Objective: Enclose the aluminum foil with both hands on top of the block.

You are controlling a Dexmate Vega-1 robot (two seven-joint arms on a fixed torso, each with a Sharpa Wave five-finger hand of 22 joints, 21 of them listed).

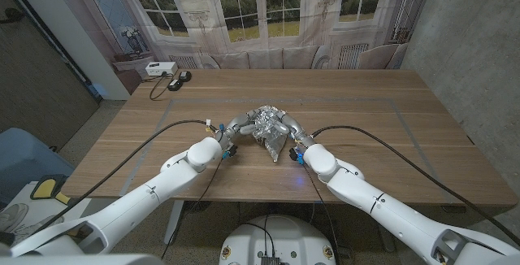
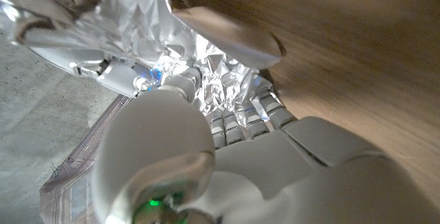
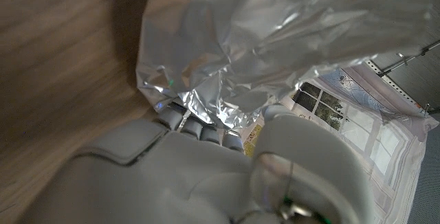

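Your left hand is pressed against the left side of the crumpled silver aluminum foil, its fingers curled into the creases and gripping it. That foil sits mid-tabletop on the brown wooden tabletop, bunched between both hands, one flap trailing toward you. Your right hand closes on the right side, fingers tucked under the foil's edge, gripping it too.

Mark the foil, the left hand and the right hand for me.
aluminum foil (image 1: 270, 139), head view, on its crinkled front flap.
left hand (image 1: 238, 124), head view, back of the hand.
right hand (image 1: 290, 127), head view, back of the hand.
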